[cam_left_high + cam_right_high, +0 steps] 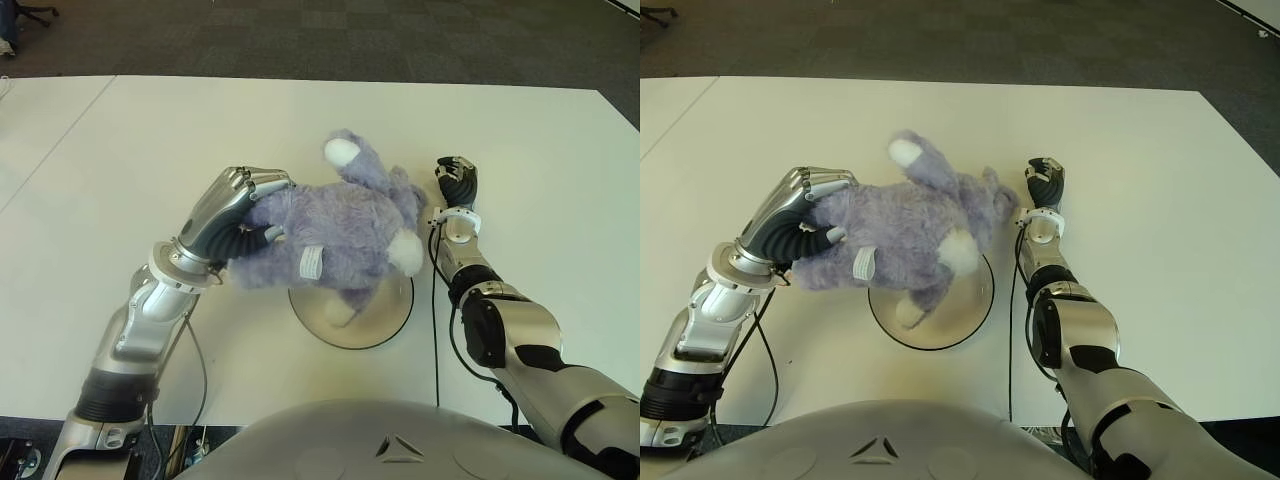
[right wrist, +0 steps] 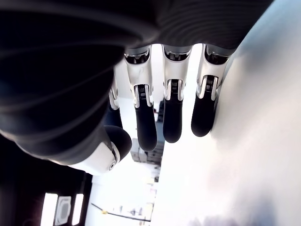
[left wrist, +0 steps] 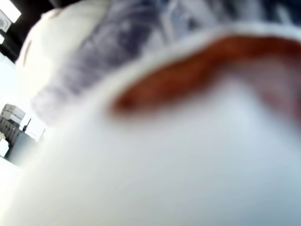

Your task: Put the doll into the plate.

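Observation:
A fluffy lilac doll (image 1: 335, 225) with white paws lies across the far part of a round cream plate (image 1: 385, 315), its body hanging partly over the plate's left rim. My left hand (image 1: 243, 205) grips the doll's left end, fingers curled over the fur. The left wrist view is mostly filled by a blurred pale surface, with fur along the top. My right hand (image 1: 457, 183) shows just right of the doll's head, fingers relaxed and holding nothing, as the right wrist view shows with its fingers (image 2: 172, 117) hanging free.
The white table (image 1: 150, 130) stretches wide on all sides of the plate. A black cable (image 1: 437, 330) runs along my right forearm toward the near edge. Dark carpet (image 1: 300, 35) lies beyond the table's far edge.

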`<state>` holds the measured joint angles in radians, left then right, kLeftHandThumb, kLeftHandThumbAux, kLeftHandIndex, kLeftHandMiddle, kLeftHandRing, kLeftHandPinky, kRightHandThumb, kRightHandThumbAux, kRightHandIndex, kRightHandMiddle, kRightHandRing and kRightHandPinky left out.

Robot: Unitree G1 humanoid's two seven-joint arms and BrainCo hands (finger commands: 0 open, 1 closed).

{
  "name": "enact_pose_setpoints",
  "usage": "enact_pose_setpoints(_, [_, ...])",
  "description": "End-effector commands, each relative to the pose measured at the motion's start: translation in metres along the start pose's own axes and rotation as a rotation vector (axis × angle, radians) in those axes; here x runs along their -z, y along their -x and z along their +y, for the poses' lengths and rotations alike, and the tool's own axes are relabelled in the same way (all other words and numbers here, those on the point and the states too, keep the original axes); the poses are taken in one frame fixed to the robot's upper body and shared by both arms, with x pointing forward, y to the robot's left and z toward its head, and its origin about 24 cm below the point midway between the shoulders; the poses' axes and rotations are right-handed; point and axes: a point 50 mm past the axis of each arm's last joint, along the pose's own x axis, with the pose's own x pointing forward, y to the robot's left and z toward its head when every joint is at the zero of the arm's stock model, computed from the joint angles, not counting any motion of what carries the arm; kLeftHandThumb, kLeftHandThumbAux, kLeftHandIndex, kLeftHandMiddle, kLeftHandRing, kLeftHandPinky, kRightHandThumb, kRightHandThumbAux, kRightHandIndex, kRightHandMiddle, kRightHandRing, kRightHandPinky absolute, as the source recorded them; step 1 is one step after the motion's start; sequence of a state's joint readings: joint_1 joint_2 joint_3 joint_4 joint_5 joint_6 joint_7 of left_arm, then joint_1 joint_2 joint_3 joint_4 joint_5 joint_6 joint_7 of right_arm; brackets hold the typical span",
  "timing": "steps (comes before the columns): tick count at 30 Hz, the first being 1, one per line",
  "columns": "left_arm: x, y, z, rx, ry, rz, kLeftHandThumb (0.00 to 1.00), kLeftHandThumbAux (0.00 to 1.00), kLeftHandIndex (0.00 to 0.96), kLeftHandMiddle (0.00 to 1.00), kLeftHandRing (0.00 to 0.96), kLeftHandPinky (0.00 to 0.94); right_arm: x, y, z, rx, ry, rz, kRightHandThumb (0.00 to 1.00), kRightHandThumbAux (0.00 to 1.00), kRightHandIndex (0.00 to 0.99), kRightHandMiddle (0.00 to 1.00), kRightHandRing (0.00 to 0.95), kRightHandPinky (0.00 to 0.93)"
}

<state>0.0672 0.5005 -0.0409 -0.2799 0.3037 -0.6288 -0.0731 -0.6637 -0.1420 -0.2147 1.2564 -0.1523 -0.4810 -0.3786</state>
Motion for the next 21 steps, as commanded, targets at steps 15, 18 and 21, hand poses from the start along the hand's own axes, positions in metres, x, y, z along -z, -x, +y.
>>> enact_pose_setpoints(15, [0.005, 0.006, -0.014, 0.105, 0.123, 0.069, 0.69, 0.702, 0.413, 0.463, 0.473, 0.502, 0.083, 0.056, 0.003, -0.048, 0.055, 0.348, 0.84, 0.685, 0.416, 0.467, 0.313, 0.049])
enact_pose_setpoints(18, [0.008, 0.012, -0.019, 0.107, 0.085, 0.12, 0.348, 0.582, 0.179, 0.308, 0.341, 0.351, 0.083, 0.056, 0.003, -0.047, 0.065, 0.353, 0.84, 0.685, 0.416, 0.468, 0.308, 0.029])
enact_pose_setpoints(21, [0.009, 0.014, -0.02, 0.136, 0.083, 0.139, 0.21, 0.561, 0.076, 0.162, 0.176, 0.184, 0.083, 0.056, 0.003, -0.048, 0.072, 0.355, 0.84, 0.685, 0.416, 0.468, 0.306, 0.042])
